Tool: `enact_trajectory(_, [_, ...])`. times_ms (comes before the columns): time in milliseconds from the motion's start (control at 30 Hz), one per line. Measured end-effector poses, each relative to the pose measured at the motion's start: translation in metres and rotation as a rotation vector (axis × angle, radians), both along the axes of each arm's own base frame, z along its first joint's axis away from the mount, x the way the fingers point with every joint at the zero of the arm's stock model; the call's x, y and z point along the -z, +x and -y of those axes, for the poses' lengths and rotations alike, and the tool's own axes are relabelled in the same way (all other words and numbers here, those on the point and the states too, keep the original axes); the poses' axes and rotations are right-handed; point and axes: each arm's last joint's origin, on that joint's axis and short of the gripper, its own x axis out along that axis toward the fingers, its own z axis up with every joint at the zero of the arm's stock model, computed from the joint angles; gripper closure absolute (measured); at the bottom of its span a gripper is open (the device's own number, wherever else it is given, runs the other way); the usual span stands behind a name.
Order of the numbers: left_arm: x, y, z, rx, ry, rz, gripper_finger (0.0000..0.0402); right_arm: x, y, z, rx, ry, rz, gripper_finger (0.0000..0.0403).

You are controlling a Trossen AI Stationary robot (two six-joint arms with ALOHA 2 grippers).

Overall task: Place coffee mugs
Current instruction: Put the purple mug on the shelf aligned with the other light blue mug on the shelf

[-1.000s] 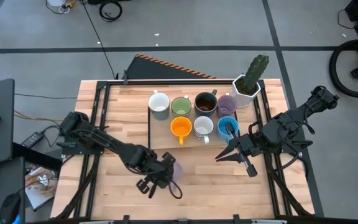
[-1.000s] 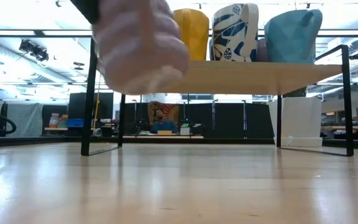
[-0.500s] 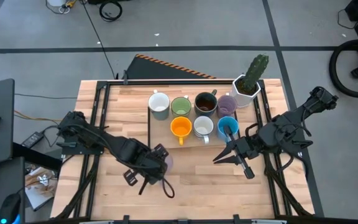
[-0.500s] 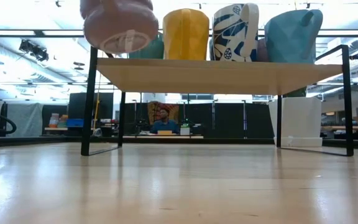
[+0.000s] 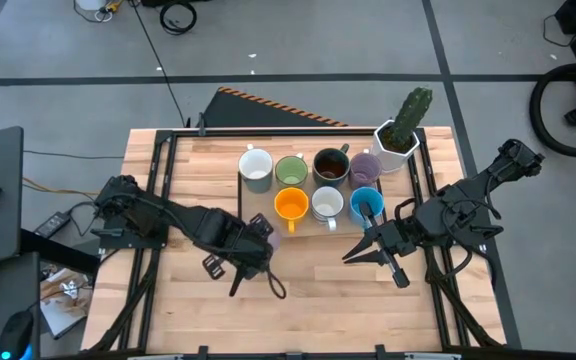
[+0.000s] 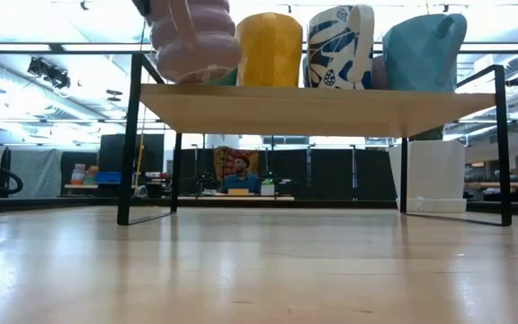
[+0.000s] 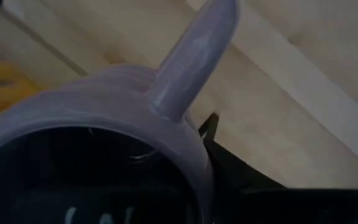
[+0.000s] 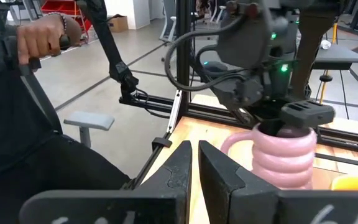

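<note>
Above table (image 5: 318,280), left pincer (image 5: 266,232) clamps lavender mug (image 8: 286,163) (by its rim).

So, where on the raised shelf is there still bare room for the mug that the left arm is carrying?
The wooden shelf is bare at its front left corner, beside the round orange ceramic mug. There the left gripper holds the ribbed lavender mug. The back row up to the white cactus pot is crowded.

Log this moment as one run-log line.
left gripper: shut on lavender mug, raised beside shelf | right gripper: shut, idle | shelf: seven mugs
</note>
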Motion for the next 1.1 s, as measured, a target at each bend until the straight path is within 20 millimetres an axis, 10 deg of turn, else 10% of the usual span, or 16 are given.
enact_trajectory(1100, [-0.003,0.004,-0.046,-0.111,0.045,-0.053,0.0359,-0.001,0.000,0.000,-0.002,0.004,0.007,0.0369])
